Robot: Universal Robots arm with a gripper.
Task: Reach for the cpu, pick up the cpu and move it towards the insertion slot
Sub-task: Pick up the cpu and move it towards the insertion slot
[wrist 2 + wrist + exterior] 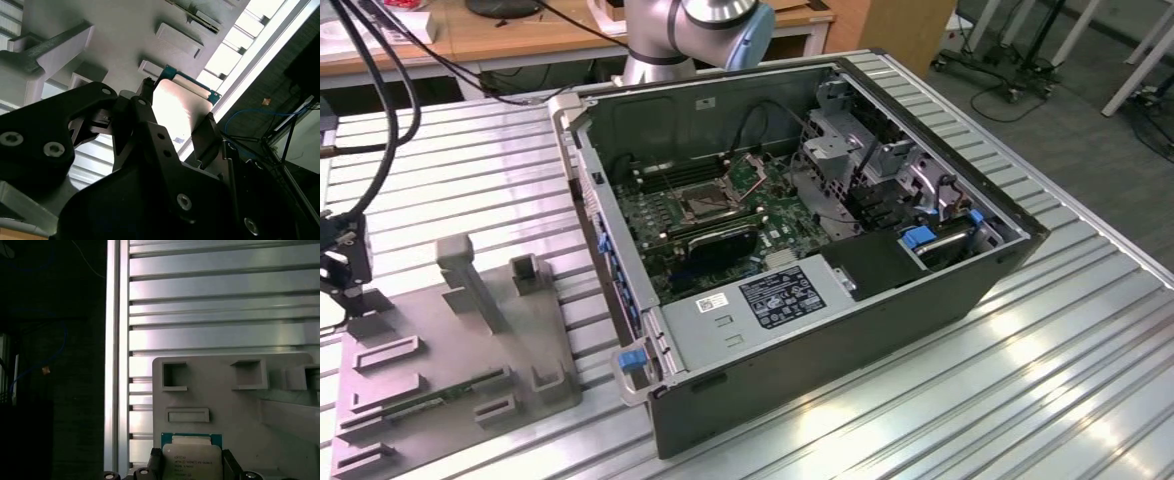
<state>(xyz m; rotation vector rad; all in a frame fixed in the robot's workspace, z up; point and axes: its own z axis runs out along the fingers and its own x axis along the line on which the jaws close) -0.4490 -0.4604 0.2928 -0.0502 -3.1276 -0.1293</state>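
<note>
ringing the cpu (192, 461) — grey tray pockets (174, 375)

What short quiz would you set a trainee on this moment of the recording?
1. True or false: the chip already sits in the socket.
2. Where is the chip? A. at the grey tray; B. on a shelf; C. on the floor.
3. What is nearest the gripper?
Key: 1 false, the socket is away in the computer case; 2 A; 3 the chip.
</note>
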